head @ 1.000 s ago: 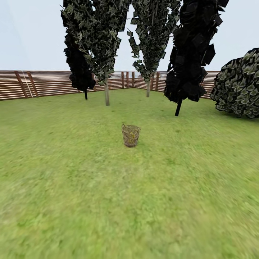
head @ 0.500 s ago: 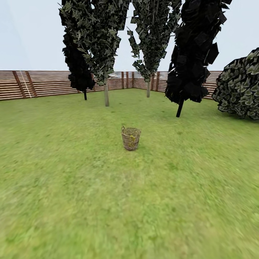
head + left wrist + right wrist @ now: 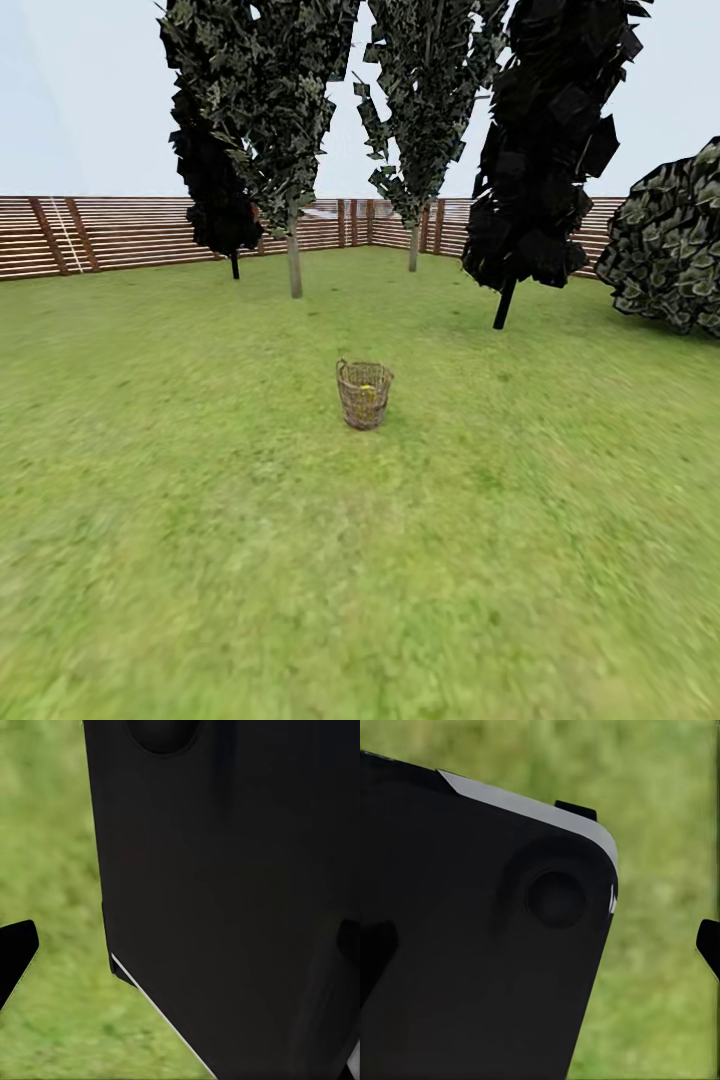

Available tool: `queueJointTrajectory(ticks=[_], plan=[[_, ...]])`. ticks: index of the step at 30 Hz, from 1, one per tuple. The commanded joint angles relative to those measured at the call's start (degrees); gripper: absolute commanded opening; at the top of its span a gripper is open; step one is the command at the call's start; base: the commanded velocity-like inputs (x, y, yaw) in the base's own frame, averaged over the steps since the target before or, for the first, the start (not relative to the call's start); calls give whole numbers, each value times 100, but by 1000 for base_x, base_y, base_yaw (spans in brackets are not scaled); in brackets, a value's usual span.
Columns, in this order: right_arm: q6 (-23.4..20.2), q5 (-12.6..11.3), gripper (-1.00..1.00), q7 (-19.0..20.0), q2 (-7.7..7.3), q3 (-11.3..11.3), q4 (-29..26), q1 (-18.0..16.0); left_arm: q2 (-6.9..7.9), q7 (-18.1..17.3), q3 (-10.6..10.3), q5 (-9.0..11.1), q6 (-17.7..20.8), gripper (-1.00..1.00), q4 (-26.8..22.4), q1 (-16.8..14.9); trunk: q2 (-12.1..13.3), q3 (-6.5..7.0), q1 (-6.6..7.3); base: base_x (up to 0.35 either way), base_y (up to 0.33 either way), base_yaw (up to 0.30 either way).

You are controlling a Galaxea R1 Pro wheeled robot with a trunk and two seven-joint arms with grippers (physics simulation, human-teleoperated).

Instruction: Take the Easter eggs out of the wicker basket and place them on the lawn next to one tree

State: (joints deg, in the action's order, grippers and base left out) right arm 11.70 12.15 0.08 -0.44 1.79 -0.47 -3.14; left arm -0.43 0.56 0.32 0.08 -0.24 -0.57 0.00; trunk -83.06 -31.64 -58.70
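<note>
Wicker basket (image 3: 364,394) upright on the lawn (image 3: 200,500), far ahead of both grippers, with a yellow Easter egg (image 3: 367,386) visible inside. Behind it, a pale-trunked tree (image 3: 294,262) before the slat fence (image 3: 110,232). Wrist views blocked by a black robot body (image 3: 232,892); left and right grippers' state impossible to tell.

Flat, even daylight; faint shadows under the trees (image 3: 290,120); the lawn (image 3: 200,560) smears into blur at the lower frame.

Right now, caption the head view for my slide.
Wicker basket upright on the lawn, yellow inside, pale-trunked tree beyond.
</note>
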Motion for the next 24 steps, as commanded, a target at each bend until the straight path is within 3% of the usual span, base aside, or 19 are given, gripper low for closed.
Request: queueJointTrajectory(ticks=[1, 24], plan=[[16, 15, 100, 1, -1, 15, 4, -3, -1, 6, 3, 1, -3, 100, -5, 0, -2, -5, -3, 322, 0, 0], [10, -55, 100, 1, 18, -29, 3, -3, -1, 6, 3, 1, -3, 100, -5, 0, -2, -5, -3, 322, 0, 0]])
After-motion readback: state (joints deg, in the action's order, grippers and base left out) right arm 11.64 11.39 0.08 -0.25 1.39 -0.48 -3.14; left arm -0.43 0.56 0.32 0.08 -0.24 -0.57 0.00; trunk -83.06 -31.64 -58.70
